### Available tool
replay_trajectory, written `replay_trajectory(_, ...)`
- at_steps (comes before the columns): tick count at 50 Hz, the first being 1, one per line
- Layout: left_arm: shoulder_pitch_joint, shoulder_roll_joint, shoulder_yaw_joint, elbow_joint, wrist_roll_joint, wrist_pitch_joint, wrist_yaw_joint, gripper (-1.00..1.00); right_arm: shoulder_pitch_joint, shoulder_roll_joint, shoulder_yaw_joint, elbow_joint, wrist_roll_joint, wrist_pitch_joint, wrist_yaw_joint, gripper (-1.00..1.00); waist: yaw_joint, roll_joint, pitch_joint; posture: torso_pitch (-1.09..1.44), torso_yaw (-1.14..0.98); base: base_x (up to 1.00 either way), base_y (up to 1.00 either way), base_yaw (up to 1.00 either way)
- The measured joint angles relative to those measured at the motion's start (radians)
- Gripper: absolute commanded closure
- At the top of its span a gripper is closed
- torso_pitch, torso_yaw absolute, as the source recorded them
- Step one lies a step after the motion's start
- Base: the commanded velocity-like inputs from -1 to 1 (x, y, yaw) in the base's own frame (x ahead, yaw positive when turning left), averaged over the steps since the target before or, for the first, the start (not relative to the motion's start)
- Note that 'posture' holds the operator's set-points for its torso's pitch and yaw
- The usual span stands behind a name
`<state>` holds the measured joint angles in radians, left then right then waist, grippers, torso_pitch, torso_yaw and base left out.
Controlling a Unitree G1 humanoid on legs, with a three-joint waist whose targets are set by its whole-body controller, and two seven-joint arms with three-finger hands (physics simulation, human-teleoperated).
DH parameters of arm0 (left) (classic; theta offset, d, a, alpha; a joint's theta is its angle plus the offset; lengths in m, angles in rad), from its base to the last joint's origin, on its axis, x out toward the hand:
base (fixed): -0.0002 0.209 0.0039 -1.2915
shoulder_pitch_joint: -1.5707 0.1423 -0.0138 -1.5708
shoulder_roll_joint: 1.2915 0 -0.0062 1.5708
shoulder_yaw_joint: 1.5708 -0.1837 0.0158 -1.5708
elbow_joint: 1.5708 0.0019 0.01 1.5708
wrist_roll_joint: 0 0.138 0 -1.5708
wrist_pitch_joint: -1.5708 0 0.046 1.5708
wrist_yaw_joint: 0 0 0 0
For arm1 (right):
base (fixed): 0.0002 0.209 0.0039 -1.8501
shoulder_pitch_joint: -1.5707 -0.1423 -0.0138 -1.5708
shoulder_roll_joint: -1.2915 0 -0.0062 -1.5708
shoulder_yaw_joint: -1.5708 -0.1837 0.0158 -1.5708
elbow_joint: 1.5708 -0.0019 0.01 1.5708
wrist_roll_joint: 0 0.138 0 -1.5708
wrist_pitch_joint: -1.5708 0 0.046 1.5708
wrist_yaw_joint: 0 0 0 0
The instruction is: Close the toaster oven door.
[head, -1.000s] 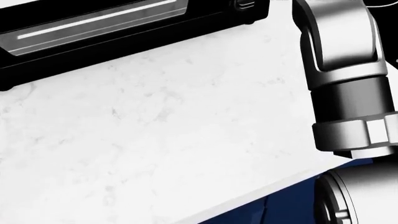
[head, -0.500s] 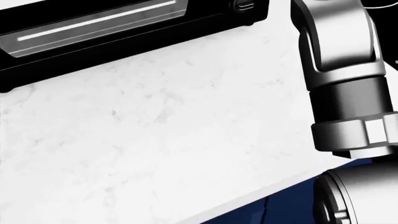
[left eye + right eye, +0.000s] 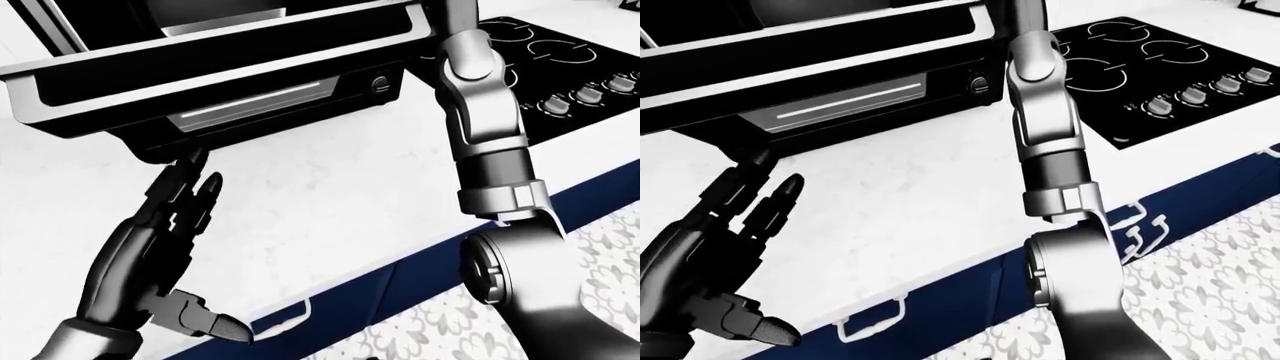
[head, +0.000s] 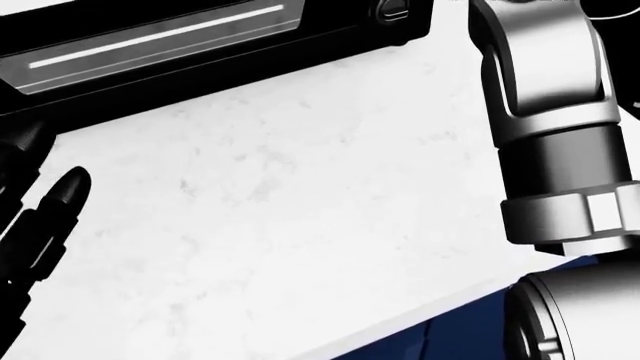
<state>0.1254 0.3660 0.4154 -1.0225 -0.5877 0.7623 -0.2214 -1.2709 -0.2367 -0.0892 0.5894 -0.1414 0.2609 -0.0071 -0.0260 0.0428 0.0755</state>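
Note:
The black toaster oven [image 3: 290,101] stands on the white counter at the top of the left-eye view. Its door [image 3: 220,67] is open, folded out flat towards me over the counter. My left hand [image 3: 205,247] is open below the door's edge, its fingers [image 3: 190,187] pointing up at the underside, just short of it. Its fingertips [image 4: 60,191] also show at the left of the head view. My right arm [image 3: 1045,127] rises past the door's right end. The right hand is out of view above the frames.
The white marble counter [image 3: 330,195] spreads under the oven. A black cooktop [image 3: 1140,60] with a row of knobs [image 3: 1200,94] lies to the right. Blue drawers with white handles [image 3: 870,319] sit below the counter edge, above a patterned floor [image 3: 1220,285].
My left hand's fingers have come into the head view from the lower left, rising towards the oven. The right arm has barely moved.

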Motion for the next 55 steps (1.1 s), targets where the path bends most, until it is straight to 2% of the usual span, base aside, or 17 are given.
replay_trajectory(6,-0.029,-0.035,-0.025,0.003,0.076,0.009,-0.053,-1.0,-0.001,-0.005,-0.006,0.003,-0.001,0.001,0.001,-1.0,0.004,-0.003,0.002,0.0,0.0,0.0,0.0,0.0)
replay_trajectory(12,-0.168,-0.059,-0.014,-0.002,0.11,0.119,-0.066,-1.0,-0.006,-0.003,-0.003,0.017,-0.003,0.0,-0.002,-1.0,0.003,-0.003,0.0,0.0,0.0,0.0,0.0,0.0)
replay_trajectory(20,-0.236,-0.098,-0.066,0.019,0.196,0.196,-0.131,-1.0,-0.003,-0.003,0.0,0.005,-0.003,0.015,-0.001,-1.0,0.001,-0.005,0.002,0.0,0.0,0.0,0.0,0.0)
replay_trajectory(28,-0.291,-0.098,-0.099,0.101,0.29,0.19,-0.2,-1.0,0.003,-0.009,-0.01,-0.002,-0.004,0.02,0.002,-1.0,0.004,-0.013,0.003,0.0,0.0,0.0,0.0,0.0)
replay_trajectory(33,-0.393,-0.083,-0.072,0.153,0.303,0.221,-0.188,-1.0,0.008,-0.005,-0.01,-0.001,-0.001,0.016,-0.001,-1.0,0.002,-0.015,0.0,0.0,0.0,0.0,0.0,0.0)
replay_trajectory(39,-0.422,-0.078,-0.107,0.203,0.307,0.209,-0.175,-1.0,0.013,-0.005,-0.009,-0.003,0.001,0.014,-0.002,-1.0,0.001,-0.017,-0.001,0.0,0.0,0.0,0.0,0.0)
replay_trajectory(45,-0.469,-0.057,-0.111,0.242,0.296,0.229,-0.171,-1.0,0.016,-0.008,-0.015,-0.008,0.001,0.016,-0.01,-1.0,0.005,-0.021,0.003,0.0,0.0,0.0,0.0,0.0)
replay_trajectory(55,-0.487,-0.055,-0.156,0.254,0.311,0.209,-0.17,-1.0,0.014,-0.008,-0.012,-0.002,0.0,0.017,-0.012,-1.0,0.004,-0.021,0.002,0.0,0.0,0.0,0.0,0.0)
